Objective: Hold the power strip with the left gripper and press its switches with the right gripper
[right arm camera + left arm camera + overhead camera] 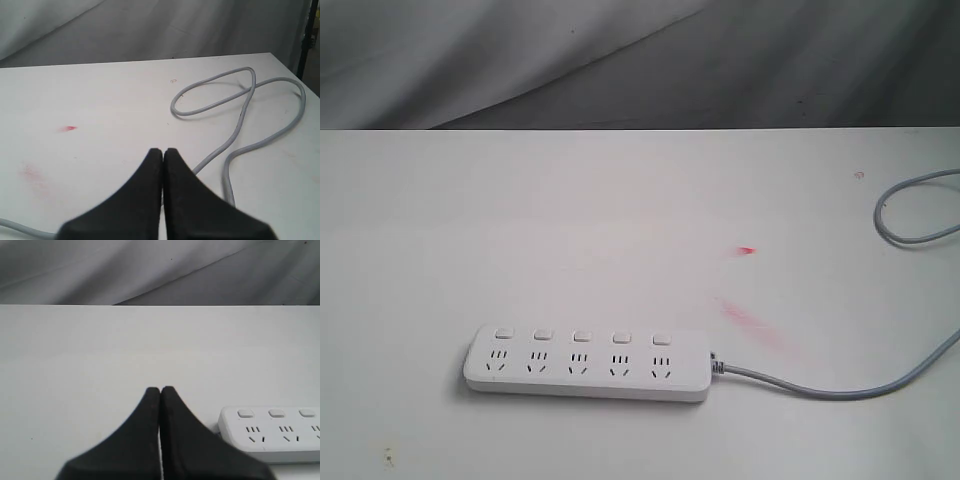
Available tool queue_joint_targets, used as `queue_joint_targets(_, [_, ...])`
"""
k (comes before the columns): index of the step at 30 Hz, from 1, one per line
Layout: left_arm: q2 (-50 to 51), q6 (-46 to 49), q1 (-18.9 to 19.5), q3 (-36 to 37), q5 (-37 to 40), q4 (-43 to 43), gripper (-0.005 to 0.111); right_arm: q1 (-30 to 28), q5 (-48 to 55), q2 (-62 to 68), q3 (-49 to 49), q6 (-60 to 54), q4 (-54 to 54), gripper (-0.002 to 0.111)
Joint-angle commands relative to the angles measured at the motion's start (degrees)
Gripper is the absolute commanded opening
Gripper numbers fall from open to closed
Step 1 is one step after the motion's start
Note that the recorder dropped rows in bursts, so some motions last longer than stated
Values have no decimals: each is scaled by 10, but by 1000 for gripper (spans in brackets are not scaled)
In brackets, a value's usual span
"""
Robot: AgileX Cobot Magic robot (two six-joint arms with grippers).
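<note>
I've not begun: the long white plastic power strip (pixel 588 365) lies untouched on the white table (pixel 620 200), lower centre of the exterior view. The left gripper (pixel 160 389) and right gripper (pixel 162 150) both show black fingers (pixel 142 435) pressed together, empty. Next, I judge, I open the left and pin the strip's left end.

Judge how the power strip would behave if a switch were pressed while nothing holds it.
The power strip lies flat and low on the smooth white table, so it probably won't tip but may slide. Its hard plastic shell looks stiff and likely light. The thin grey cord curls loosely, so it seems floppy and would hardly anchor it.
</note>
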Motion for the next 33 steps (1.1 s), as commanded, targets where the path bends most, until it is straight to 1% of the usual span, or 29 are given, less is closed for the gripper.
queue_joint_targets(1, [-3, -1, -2, 2, -3, 1, 0, -5, 0, -3, 1, 2, 2, 0])
queue_joint_targets(25, [-3, -1, -2, 2, -3, 1, 0, -5, 0, -3, 1, 2, 2, 0])
queue_joint_targets(29, [-3, -1, -2, 2, -7, 33, 0, -5, 0, -3, 1, 2, 2, 0])
queue_joint_targets(32, [-3, -1, -2, 2, -50, 70, 0, -5, 0, -3, 1, 2, 2, 0])
queue_joint_targets(33, [-3, -1, -2, 2, -74, 99, 0, -5, 0, -3, 1, 2, 2, 0])
